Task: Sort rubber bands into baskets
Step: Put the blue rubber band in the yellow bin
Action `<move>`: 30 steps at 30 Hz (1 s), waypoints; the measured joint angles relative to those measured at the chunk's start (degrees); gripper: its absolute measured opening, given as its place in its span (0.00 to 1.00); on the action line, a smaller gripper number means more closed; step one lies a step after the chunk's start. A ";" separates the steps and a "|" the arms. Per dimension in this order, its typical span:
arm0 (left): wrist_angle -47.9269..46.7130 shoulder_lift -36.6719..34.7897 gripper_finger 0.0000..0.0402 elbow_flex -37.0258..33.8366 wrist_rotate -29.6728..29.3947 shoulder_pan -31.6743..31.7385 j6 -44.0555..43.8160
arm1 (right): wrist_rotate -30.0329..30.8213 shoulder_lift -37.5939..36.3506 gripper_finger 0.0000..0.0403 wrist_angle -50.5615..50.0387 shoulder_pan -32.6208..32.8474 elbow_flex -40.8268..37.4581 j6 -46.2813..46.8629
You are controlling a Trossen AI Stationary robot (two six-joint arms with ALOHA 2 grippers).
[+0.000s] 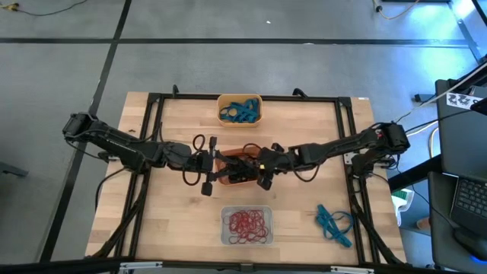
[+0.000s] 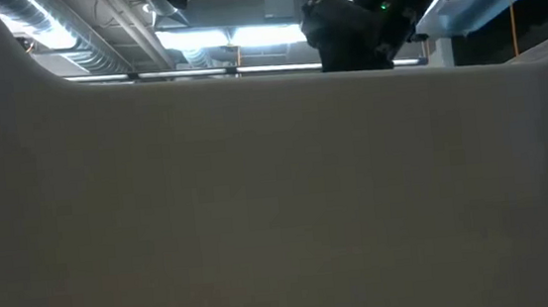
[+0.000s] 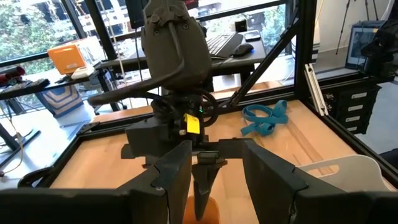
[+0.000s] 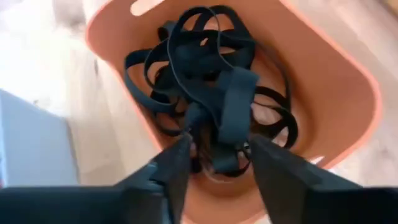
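Three baskets: red-orange basket [image 1: 232,169] central, black bands [image 4: 211,106] inside. Right gripper [image 4: 214,163] above it, fingers parted, band between them, grip unclear. Left gripper [image 1: 207,166] high over its left part, parted, empty.

On the surface [image 1: 175,221] three baskets stand in a line from the far edge to the near edge. The far basket [image 1: 240,109] holds a heap of bands [image 1: 240,113]. The middle basket [image 1: 234,169] sits at the centre of the surface, with a tangle of bands [image 4: 214,93] inside it. The near basket [image 1: 246,226] holds another heap [image 1: 247,222]. A loose bunch of bands [image 1: 333,222] lies on the bare surface to the right of the near basket, well apart from it. My right pincer [image 4: 214,165] hangs directly over the middle basket, above its tangle. My left pincer [image 1: 207,169] hangs high over the left part of that basket.
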 joint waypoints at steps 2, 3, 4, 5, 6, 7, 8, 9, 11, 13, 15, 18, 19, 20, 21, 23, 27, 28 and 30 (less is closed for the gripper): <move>-0.01 0.00 0.35 0.00 0.00 0.00 0.00 | -1.27 -0.27 0.47 -1.30 -0.35 0.30 0.00; -0.01 0.00 0.35 0.00 0.00 0.00 0.00 | -1.29 -0.54 0.50 -3.21 -0.24 0.69 0.00; -0.01 0.00 0.35 0.00 0.00 0.02 0.00 | -1.31 -0.65 0.52 -4.94 -0.24 1.33 0.01; 0.01 0.00 0.35 0.00 0.00 0.02 0.00 | -1.36 -0.78 0.54 -6.89 -0.17 2.18 0.06; -0.05 0.00 0.35 0.00 0.00 0.02 0.00 | -1.64 -1.17 0.55 -9.54 0.22 2.96 0.10; -0.05 0.00 0.35 0.00 0.00 0.02 0.00 | -1.70 -1.43 0.56 -12.46 0.56 3.78 0.17; 0.01 0.00 0.35 0.00 0.00 0.02 0.04 | -1.72 -1.63 0.57 -14.62 0.94 4.90 0.16; -0.02 0.00 0.35 0.00 0.00 0.04 0.07 | -1.72 -1.95 0.57 -16.17 1.62 5.89 0.17; 0.07 0.00 0.35 0.00 0.00 0.04 0.09 | -1.77 -2.37 0.56 -20.05 3.04 7.80 0.31; -0.06 0.00 0.35 0.00 0.00 0.04 0.09 | -1.77 -2.50 0.56 -22.95 4.99 9.56 1.30; -0.01 0.00 0.35 0.00 0.01 0.04 0.10 | -2.07 -2.67 0.55 -26.18 6.99 10.23 2.23; -0.01 0.00 0.35 0.00 0.00 0.04 0.11 | -3.96 -2.71 0.54 -27.95 10.35 10.35 3.52; -0.01 0.00 0.35 0.00 0.00 0.04 0.11 | -4.42 -2.72 0.54 -28.93 11.66 10.29 3.93; 0.01 0.00 0.35 0.00 0.00 0.04 0.09 | -4.80 -2.72 0.54 -29.04 12.87 10.03 4.54; -0.01 0.00 0.35 0.00 0.00 0.04 0.09 | -5.45 -2.72 0.54 -28.98 13.88 9.63 5.03; 0.01 0.00 0.35 0.00 0.00 0.04 0.11 | -6.49 -2.71 0.54 -30.39 15.75 8.87 6.46; 0.01 0.00 0.35 0.00 0.00 0.04 0.11 | -9.14 -2.71 0.54 -35.02 19.03 8.81 9.96; 0.01 0.00 0.35 0.00 0.00 0.04 0.11 | -9.22 -2.71 0.54 -36.48 19.89 8.81 11.27; 0.01 0.00 0.35 0.00 0.00 0.04 0.11 | -9.27 -2.71 0.54 -39.71 21.49 8.81 14.24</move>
